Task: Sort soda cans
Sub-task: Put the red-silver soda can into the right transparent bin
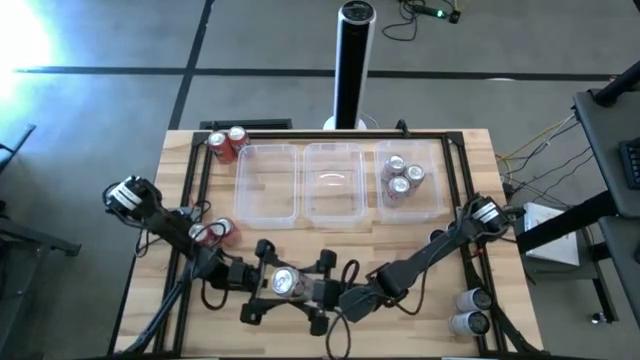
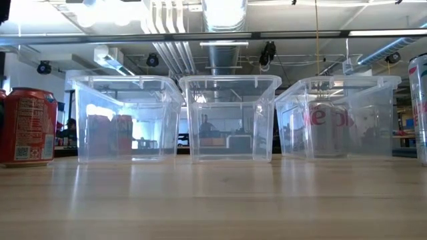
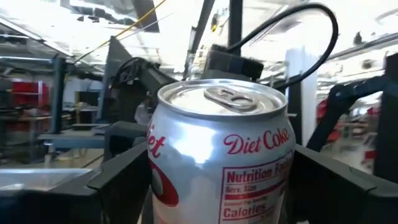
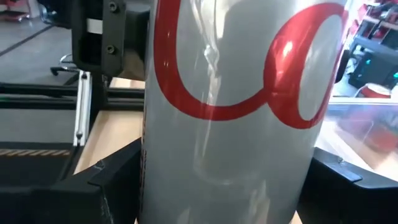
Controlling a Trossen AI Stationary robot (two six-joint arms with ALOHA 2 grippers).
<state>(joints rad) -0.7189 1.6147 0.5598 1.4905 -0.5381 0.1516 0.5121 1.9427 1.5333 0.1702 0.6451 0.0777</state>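
A silver Diet Coke soda can [image 1: 284, 283] stands upright near the table's front edge, between both grippers. My left gripper [image 1: 272, 282] comes at it from the left and my right gripper [image 1: 305, 290] from the right. Each wrist view shows the can [image 3: 217, 155] [image 4: 230, 124] filling the gap between that arm's fingers. Three silver cans [image 1: 402, 176] stand in the right clear tub [image 1: 435, 205]. Two red cans [image 1: 228, 143] stand at the far left, and two more [image 1: 215, 232] beside the left arm. My left gripper pinches the can's upright wall [image 3: 155, 186] between its two fingers, one on each side, coming in level from the table's left. The can stands upright with its top [image 3: 227, 99] above the fingers. My right gripper has the can's wall [image 4: 152, 180] between its two fingers, level from the table's right. The can's bottom is out of every frame, so I cannot tell whether it rests on the table.
Three clear tubs stand in a row at the back: left [image 1: 268, 215], middle [image 1: 333, 215] and right. Two silver cans [image 1: 470, 310] sit at the near right corner. A black frame [image 1: 200, 180] runs around the tabletop.
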